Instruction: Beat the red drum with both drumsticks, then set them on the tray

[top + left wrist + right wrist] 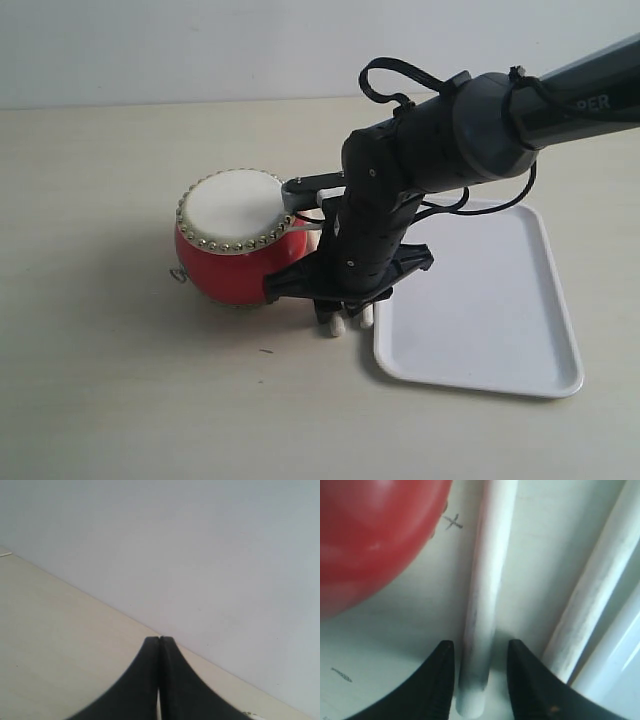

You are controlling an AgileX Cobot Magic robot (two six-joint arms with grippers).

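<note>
**Right gripper** (481, 644). Two black fingers (442, 680), standing apart on either side of one thin, pale wooden drumstick (487, 580). A sliver of tabletop shows between the rod and each finger, so nothing is clamped. The rod's blunt end lies between the fingers.

**Second drumstick** (592, 590). A rod of the same pale wood, lying on the table just beside the first and nearly parallel to it. It is outside the jaws, on the side away from the drum.

**Red drum** (225, 270). Glossy red, barrel-shaped, with a cream skin top ringed by gold studs. It stands upright on the table, just beside the straddled stick.

**Tray** (500, 330). Flat white rectangular plastic, with rounded corners and a low rim. It lies on the table on the far side of the sticks from the drum, with one corner near the right gripper.

**Black arm** (480, 120). Reaches in from the upper right of the exterior view and turns the right gripper down onto the table between drum and tray. Two pale stubs show beneath the gripper, probably the stick ends, though they are too small to be sure.

**Left gripper** (159, 639). Black fingers pressed together with nothing between them, held over the table and facing a plain grey-white wall (200, 540).

**Table** (120, 400). Pale beige and smooth, with a small dark cross mark (452, 522) beside the drum.
</note>
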